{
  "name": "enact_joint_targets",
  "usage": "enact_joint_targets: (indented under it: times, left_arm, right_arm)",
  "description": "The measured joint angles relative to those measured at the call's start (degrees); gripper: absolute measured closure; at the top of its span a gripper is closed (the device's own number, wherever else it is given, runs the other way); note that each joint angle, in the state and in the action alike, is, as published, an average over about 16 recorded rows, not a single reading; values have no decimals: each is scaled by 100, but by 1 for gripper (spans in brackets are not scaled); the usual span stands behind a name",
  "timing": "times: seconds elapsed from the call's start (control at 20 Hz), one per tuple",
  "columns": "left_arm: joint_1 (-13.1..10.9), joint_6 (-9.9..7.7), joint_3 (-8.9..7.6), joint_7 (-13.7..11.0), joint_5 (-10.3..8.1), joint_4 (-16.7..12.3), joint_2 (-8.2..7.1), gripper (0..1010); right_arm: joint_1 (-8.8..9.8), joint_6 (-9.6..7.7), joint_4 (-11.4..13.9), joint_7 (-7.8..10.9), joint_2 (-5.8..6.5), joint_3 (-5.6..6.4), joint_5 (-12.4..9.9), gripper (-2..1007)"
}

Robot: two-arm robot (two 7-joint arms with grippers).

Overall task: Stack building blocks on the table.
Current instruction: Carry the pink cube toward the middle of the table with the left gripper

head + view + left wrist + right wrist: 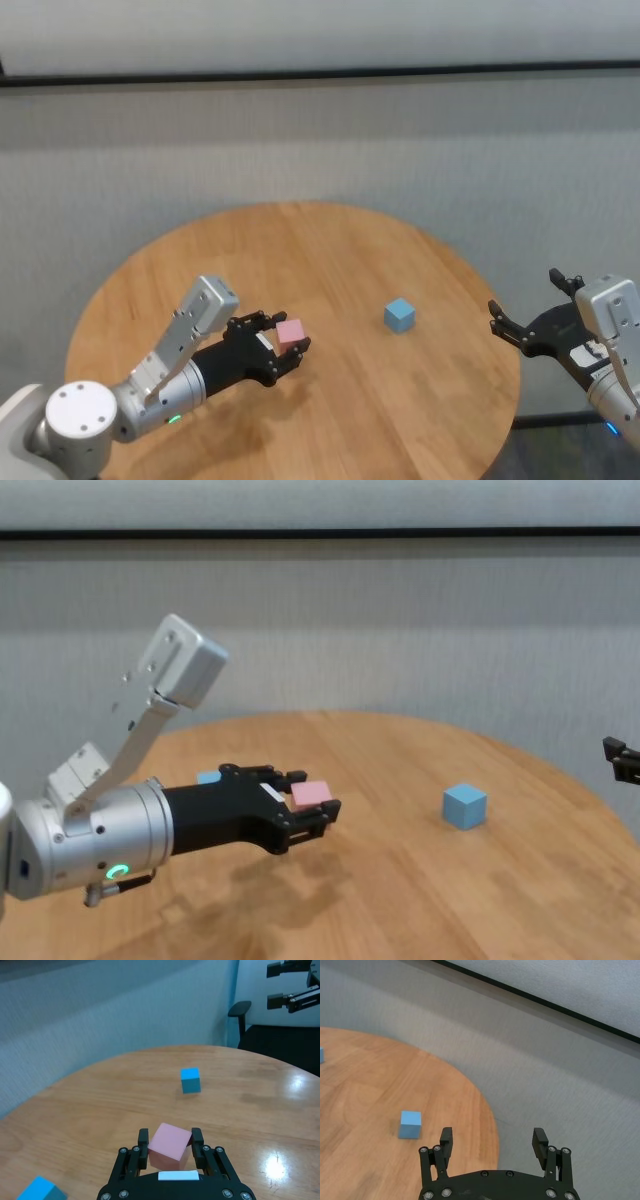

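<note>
Nearest to me, the left gripper (290, 352) hangs above the table (330, 420), its fingers (143, 1138) pinching the pink block (291, 332) by two opposite sides; the block is clear of the wood, and a shadow lies on the top below the arm. Partly hidden behind that gripper in the chest view sits one light blue block (209, 777), resting on the table. Farther out and toward my right stands the second light blue block (399, 315), alone and well apart from the held cube. Off the table's right edge, the right gripper (530, 305) hovers with its fingers (446, 1138) spread wide, holding nothing.
</note>
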State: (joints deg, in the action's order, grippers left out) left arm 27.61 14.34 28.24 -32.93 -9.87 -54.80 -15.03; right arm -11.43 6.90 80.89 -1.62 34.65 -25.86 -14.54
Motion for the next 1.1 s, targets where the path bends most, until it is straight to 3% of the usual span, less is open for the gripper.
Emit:
enact_joint_targets:
  times: [0.6,1.1]
  left_arm:
    - [285,160,124,12,180,660,382,475]
    - [472,291,144,39,297,1151,607,475]
  right_arm:
    - [0,0,0,0,0,0,0,4]
    - [0,0,0,0,0,0,0,4]
